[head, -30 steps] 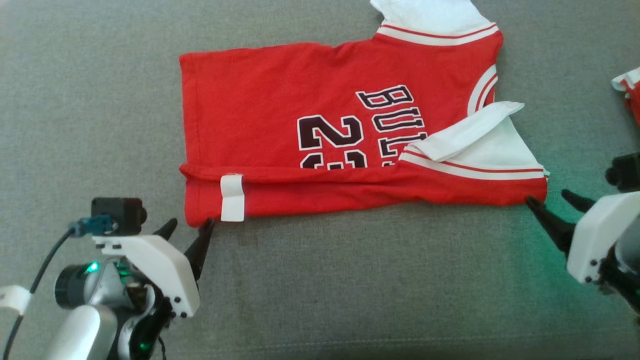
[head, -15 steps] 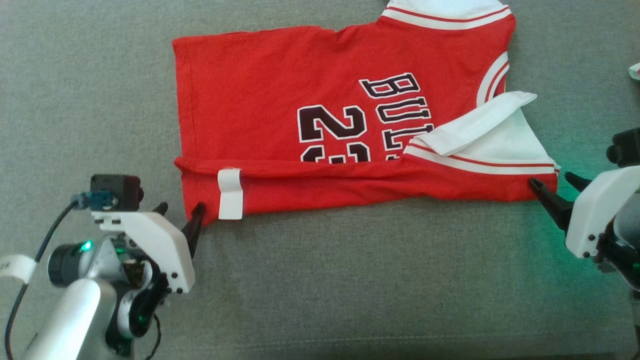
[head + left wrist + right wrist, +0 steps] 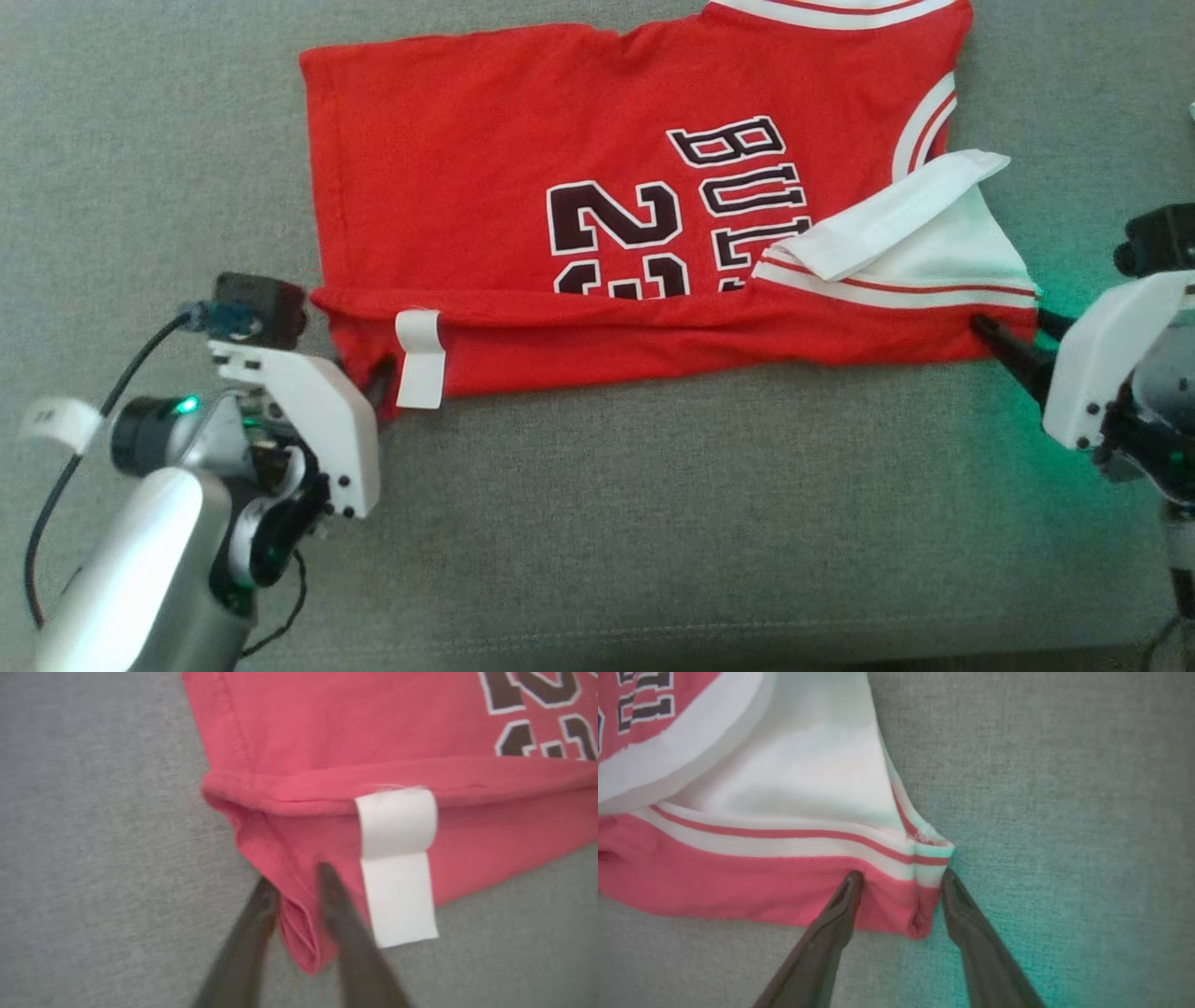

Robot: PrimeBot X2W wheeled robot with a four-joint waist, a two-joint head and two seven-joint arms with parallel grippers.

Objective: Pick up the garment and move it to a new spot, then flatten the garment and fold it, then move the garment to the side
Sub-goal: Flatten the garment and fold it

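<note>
Garment: red jersey with dark, white-edged lettering and numerals and white striped trim, lying flat on a grey fabric surface, its near long edge turned up over the body in a narrow band. White sleeve, folded inward at the right end. White label, hanging over the folded band near the left end. Left gripper: at the garment's near left corner, fingers apart, the layered corner lying between them, one finger on the cloth beside the label and the other at the corner's outer edge. Right gripper: at the near right corner, fingers spread, straddling the red hem and striped trim, tips touching or just short of the cloth.
</note>
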